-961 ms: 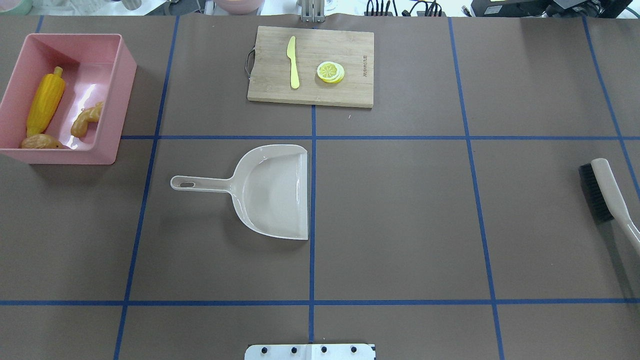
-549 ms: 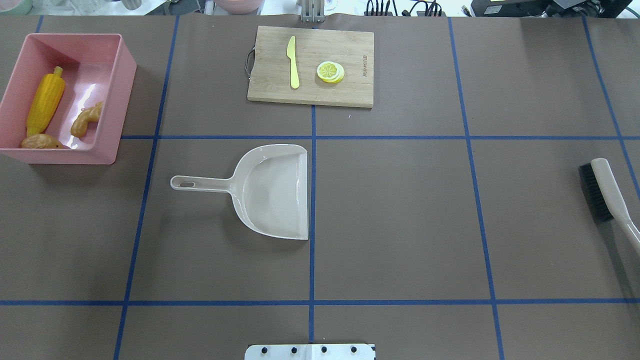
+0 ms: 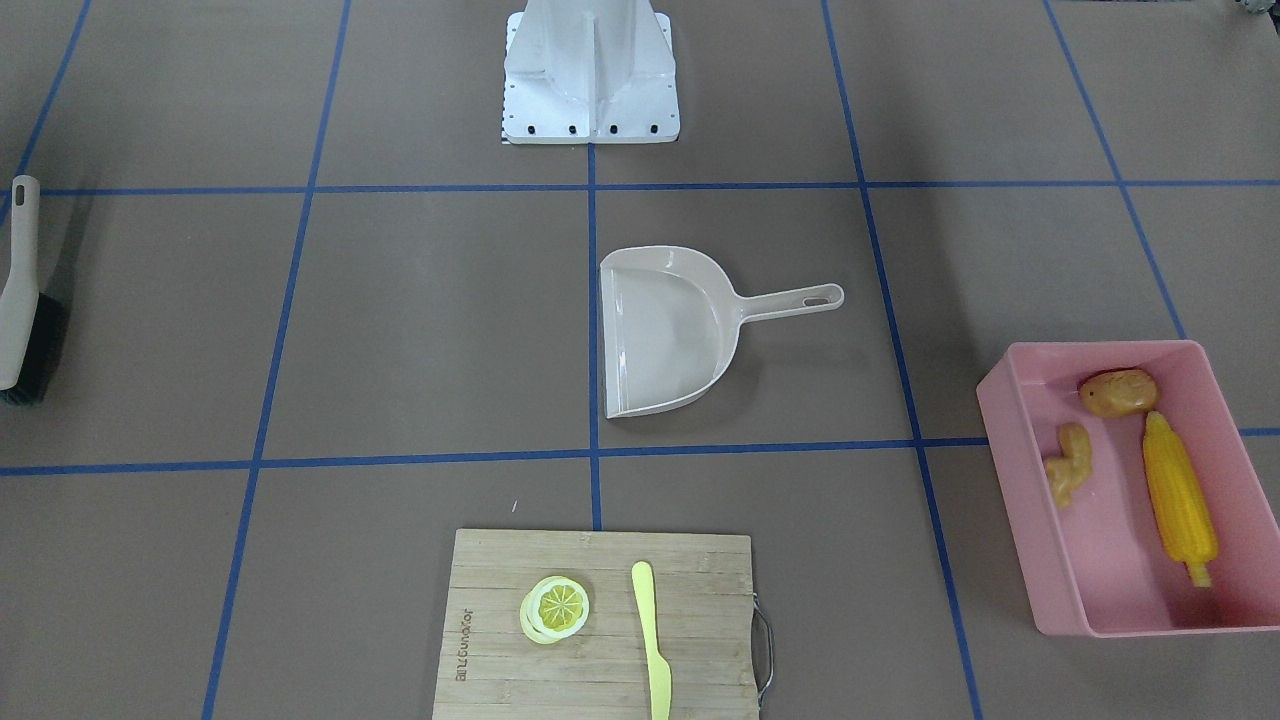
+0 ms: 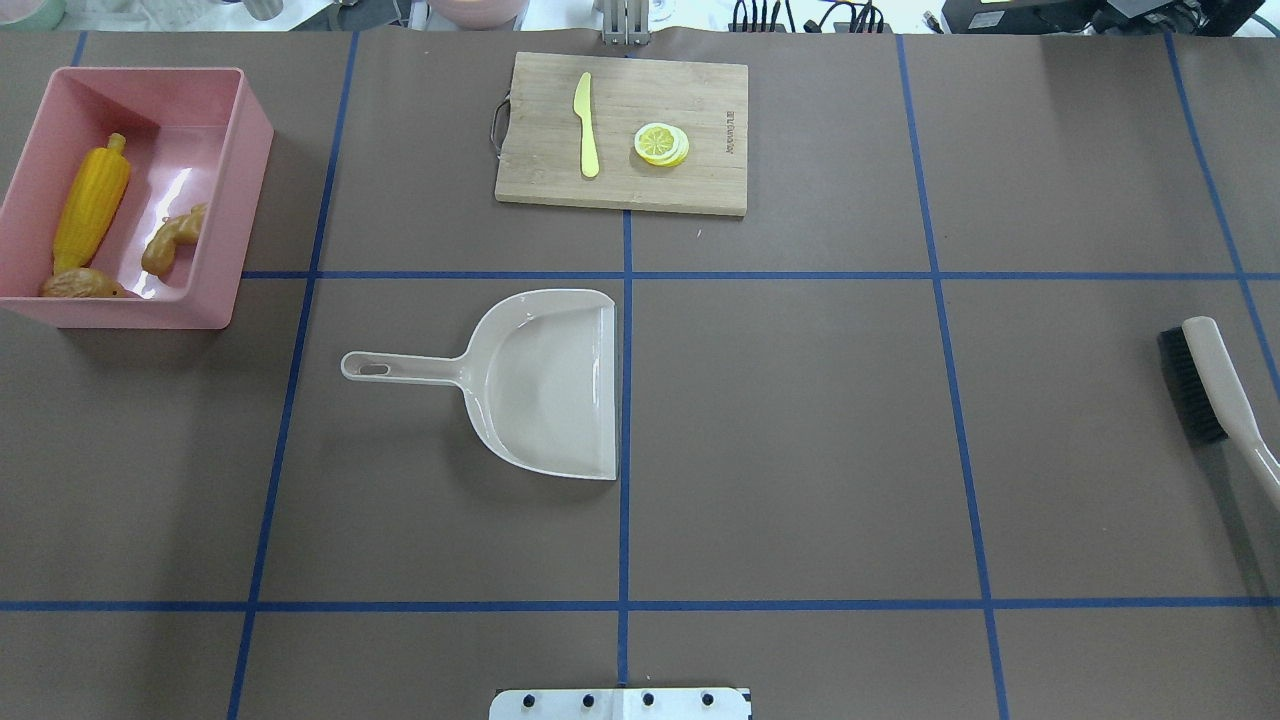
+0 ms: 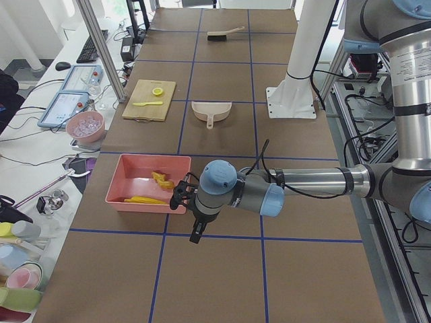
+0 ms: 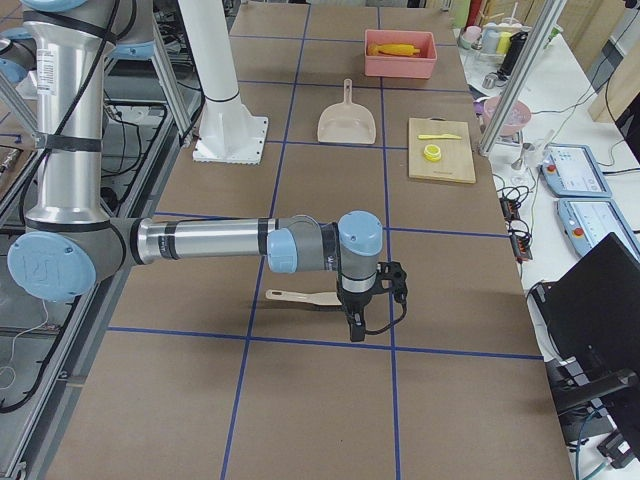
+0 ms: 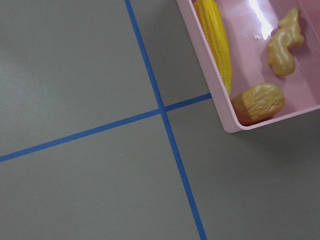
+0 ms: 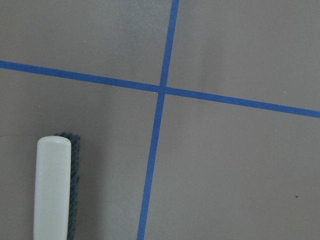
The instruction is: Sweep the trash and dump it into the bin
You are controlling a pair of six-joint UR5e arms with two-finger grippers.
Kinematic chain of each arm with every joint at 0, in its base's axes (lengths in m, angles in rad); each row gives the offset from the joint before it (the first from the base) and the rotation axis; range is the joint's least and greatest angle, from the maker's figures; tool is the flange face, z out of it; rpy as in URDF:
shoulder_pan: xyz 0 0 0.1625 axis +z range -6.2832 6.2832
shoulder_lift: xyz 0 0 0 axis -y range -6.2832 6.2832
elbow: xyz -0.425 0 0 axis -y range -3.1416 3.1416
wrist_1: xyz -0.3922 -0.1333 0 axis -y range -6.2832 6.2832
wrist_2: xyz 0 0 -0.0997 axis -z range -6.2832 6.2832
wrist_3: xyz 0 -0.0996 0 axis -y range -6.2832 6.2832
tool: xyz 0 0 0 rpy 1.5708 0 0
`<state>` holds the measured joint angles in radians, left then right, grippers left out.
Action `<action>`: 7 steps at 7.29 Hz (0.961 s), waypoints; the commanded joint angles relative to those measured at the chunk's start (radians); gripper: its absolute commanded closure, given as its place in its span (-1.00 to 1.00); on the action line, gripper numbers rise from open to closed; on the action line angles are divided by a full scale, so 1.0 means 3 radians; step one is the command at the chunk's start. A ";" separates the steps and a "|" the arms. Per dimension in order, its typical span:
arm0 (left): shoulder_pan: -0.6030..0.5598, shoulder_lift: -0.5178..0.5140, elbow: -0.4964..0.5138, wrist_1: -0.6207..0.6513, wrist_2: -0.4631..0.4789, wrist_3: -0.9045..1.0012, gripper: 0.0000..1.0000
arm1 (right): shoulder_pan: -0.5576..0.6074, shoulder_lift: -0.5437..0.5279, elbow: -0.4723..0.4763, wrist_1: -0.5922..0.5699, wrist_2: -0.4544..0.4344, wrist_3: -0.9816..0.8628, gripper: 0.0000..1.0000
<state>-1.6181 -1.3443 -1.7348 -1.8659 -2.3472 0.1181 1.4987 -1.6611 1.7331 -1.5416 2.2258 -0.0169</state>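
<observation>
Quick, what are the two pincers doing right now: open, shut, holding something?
Left pincer: open, holding nothing.
Right pincer: open, holding nothing.

A beige dustpan [image 4: 545,385] lies flat mid-table [image 4: 800,450] with its mouth along a blue tape line, a wooden cutting board [image 4: 700,90] beyond it carrying a yellow knife [image 4: 586,125] and lemon slices [image 4: 660,143] side by side, apart — and a dark-bristled brush [image 4: 1205,380] lies well off at the edge.
</observation>
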 commanded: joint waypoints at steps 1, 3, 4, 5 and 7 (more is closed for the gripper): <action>0.0009 0.0007 0.0148 0.0382 0.0021 -0.0010 -0.95 | 0.0000 0.0004 0.0001 0.0000 0.0000 0.0000 -1.00; 0.0015 0.0002 -0.0020 0.0881 0.0011 -0.0041 -0.95 | 0.0000 0.0004 0.0001 0.0000 0.0000 0.0000 -1.00; 0.0015 0.0002 -0.0082 0.0861 0.0016 -0.0324 -0.96 | 0.0000 0.0004 0.0001 0.0000 0.0000 0.0000 -1.00; 0.0020 -0.0003 -0.0118 0.0841 0.0011 -0.0408 -0.96 | 0.0000 0.0004 0.0001 0.0000 0.0000 0.0000 -1.00; 0.0020 0.0002 -0.0179 0.0830 0.0011 -0.0414 -0.95 | 0.0000 0.0004 0.0001 0.0000 0.0005 0.0000 -1.00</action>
<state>-1.6125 -1.3442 -1.7792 -1.6157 -2.3438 0.0009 1.4987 -1.6598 1.7334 -1.5416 2.2268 -0.0169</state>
